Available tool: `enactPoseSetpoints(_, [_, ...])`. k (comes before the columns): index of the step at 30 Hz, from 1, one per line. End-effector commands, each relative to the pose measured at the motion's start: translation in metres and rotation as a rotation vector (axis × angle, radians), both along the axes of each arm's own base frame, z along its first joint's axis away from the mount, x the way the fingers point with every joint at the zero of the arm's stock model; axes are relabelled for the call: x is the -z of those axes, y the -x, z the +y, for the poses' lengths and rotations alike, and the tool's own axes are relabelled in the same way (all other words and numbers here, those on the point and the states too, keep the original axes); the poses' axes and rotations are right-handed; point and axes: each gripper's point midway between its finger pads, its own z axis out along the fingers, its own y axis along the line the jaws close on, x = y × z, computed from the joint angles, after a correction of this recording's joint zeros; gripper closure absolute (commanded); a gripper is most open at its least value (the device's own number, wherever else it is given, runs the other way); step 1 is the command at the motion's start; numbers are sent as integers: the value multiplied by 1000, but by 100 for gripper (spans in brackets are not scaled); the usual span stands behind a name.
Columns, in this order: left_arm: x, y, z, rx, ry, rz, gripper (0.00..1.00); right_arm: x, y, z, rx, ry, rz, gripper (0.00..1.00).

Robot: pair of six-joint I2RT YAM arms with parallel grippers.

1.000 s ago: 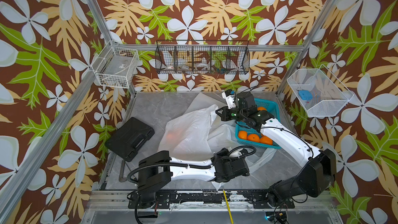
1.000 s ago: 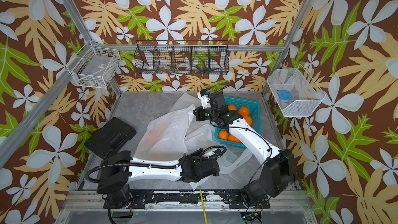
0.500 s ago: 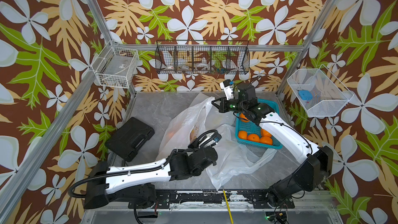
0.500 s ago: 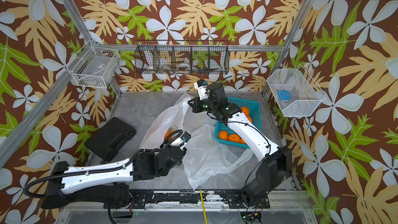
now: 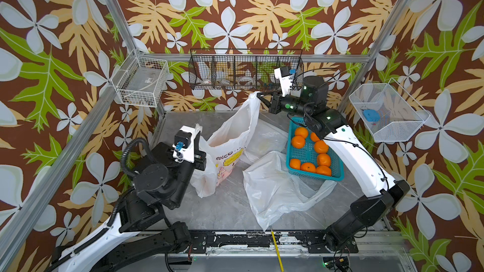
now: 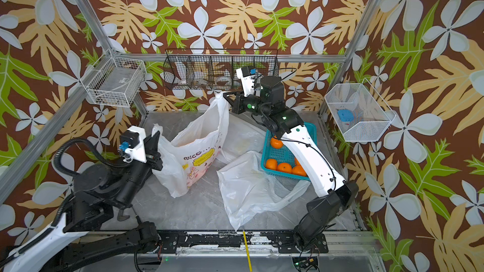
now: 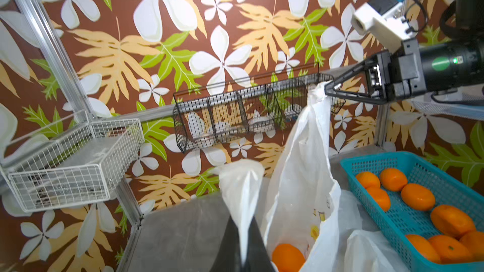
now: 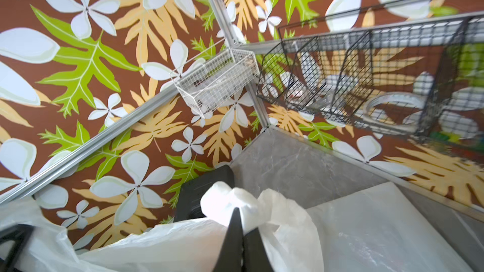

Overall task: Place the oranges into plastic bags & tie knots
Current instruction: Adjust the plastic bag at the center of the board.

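A grey marbled desk (image 5: 225,210) sits inside a frame with leaf-patterned walls. Near its middle, toward the left edge, a printed bag (image 5: 230,142) stands stretched open between two robot arms, its mouth facing up. A loose bag (image 5: 275,187) lies crumpled toward the front edge, its right side touching the front of a teal basket (image 5: 306,153) that sits by the right edge. A flat bag (image 5: 264,139) lies between the printed bag and the basket, toward the back edge. The right arm reaches over the basket (hiding part of it in both top views), and the right gripper (image 5: 259,94) is raised high near the back edge, its jaws pressed together on one handle of the printed bag. The left gripper (image 6: 155,137) is about as high, at the bag's left side, and the left wrist view shows its jaws pinched on the other handle, a strip of white plastic rising between them. Several oranges (image 5: 298,142) lie loose in the basket. One orange (image 7: 288,257) rests at the bottom of the printed bag, seen through its open mouth in the left wrist view.
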Motion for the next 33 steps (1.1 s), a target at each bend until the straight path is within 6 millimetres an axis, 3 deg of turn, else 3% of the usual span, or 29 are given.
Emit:
enactPoseSetpoints(1, [-31,10,-4,78,8,-62,100,-23,7,-30,101,-33,-45,100])
enactPoseSetpoints(6, [-50,10,-17,133,19,-75,100,-34,33,-60,174,-19,-81,100])
enactPoseSetpoints(13, [-44,-14,-48,224,39,-37,100,-3,47,-77,223,34,-23,100])
enactPoseSetpoints(16, [-30,-40,-57,286,66,10,100,15,47,-76,218,58,11,100])
enactPoseSetpoints(24, [27,-87,-67,462,143,90,100,95,27,-69,194,134,149,100])
enactPoseSetpoints(28, [48,-88,-75,604,132,106,100,99,26,-72,154,150,119,100])
enactPoseSetpoints(29, [49,-83,-80,656,116,101,100,92,29,-75,141,146,87,94])
enactPoseSetpoints(33, [54,-56,-98,874,52,73,100,56,46,-94,141,189,-85,50])
